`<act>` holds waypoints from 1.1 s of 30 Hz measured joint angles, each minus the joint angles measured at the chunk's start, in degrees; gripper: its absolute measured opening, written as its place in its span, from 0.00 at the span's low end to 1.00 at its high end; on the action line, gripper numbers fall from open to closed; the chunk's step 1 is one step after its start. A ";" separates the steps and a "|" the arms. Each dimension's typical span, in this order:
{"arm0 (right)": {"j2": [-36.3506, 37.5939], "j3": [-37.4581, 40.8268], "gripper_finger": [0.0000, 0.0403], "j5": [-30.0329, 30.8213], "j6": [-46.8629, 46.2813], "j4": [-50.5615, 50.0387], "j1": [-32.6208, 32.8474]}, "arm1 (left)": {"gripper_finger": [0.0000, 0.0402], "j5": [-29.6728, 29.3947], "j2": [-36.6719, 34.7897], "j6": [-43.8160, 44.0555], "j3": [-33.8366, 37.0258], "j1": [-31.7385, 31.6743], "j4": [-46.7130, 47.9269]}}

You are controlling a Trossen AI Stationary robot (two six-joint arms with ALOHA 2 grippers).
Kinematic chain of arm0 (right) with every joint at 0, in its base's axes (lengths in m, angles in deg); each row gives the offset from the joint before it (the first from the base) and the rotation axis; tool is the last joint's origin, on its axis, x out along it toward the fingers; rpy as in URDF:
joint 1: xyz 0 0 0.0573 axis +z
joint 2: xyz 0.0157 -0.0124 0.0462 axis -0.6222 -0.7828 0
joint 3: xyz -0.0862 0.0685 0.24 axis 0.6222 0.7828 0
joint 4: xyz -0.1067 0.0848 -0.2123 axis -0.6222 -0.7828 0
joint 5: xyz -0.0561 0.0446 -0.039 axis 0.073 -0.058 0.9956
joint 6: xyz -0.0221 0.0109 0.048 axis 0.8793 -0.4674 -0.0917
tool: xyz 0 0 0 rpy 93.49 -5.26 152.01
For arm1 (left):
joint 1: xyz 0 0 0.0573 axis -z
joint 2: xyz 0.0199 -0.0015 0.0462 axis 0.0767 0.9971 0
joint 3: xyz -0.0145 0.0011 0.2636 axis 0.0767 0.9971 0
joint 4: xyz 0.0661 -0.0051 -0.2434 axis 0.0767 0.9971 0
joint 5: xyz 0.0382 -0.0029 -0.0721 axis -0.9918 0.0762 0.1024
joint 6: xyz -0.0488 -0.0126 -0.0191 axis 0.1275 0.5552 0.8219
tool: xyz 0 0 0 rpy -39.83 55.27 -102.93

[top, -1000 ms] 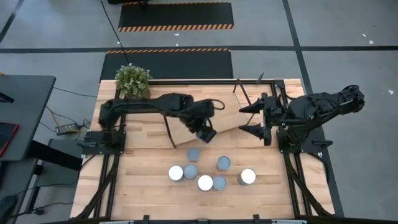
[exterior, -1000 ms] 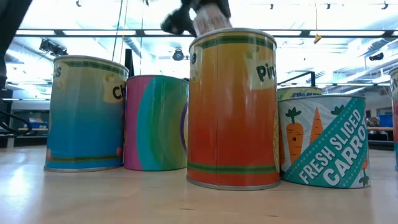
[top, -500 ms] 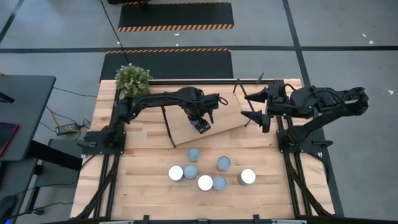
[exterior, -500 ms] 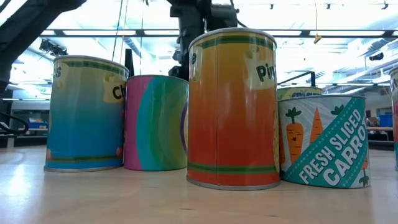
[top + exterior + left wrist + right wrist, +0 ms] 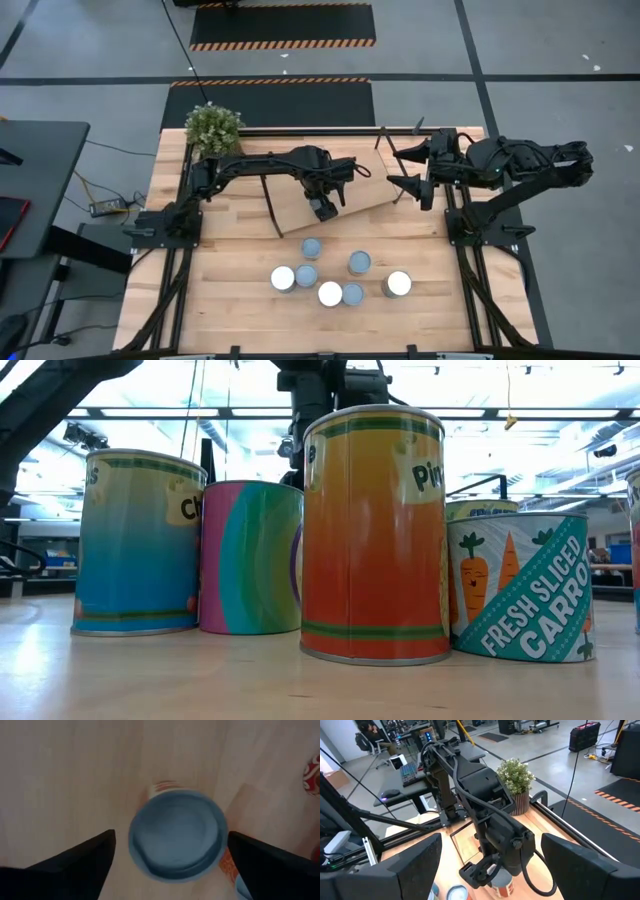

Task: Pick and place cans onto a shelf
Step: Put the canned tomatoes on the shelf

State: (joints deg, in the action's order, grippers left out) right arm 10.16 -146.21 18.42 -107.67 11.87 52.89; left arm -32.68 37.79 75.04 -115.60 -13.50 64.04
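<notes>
From above, the left claw (image 5: pixel 324 207) covers the can under it, so no can shows on the shelf (image 5: pixel 365 188) there. At table height the orange can (image 5: pixel 374 532) blocks most of the tin behind it (image 5: pixel 482 509), and another can (image 5: pixel 634 550) is cut by the picture's edge. In the left wrist view the blue-grey lid (image 5: pixel 176 834) is blurred, its label barely showing, and a red object (image 5: pixel 312 773) is cropped beyond telling.
</notes>
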 joint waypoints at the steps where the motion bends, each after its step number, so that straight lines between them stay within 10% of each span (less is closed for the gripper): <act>1: 0.00 0.00 0.87 -0.09 -0.13 0.01 0.00 | 0.98 0.00 0.00 -0.29 0.00 -0.09 -0.04; 19: 0.00 0.00 0.87 -0.69 -1.73 0.09 0.02 | 0.96 -6.27 0.00 -6.75 -0.11 1.31 -13.10; 33: -0.02 0.00 0.87 -1.52 -1.92 0.52 0.02 | 0.96 -14.54 2.14 -7.80 -0.09 0.85 0.63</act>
State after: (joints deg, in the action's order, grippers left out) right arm 10.14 -146.21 16.90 -109.59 12.39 52.92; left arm -47.22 39.93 67.25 -115.68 -12.65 64.67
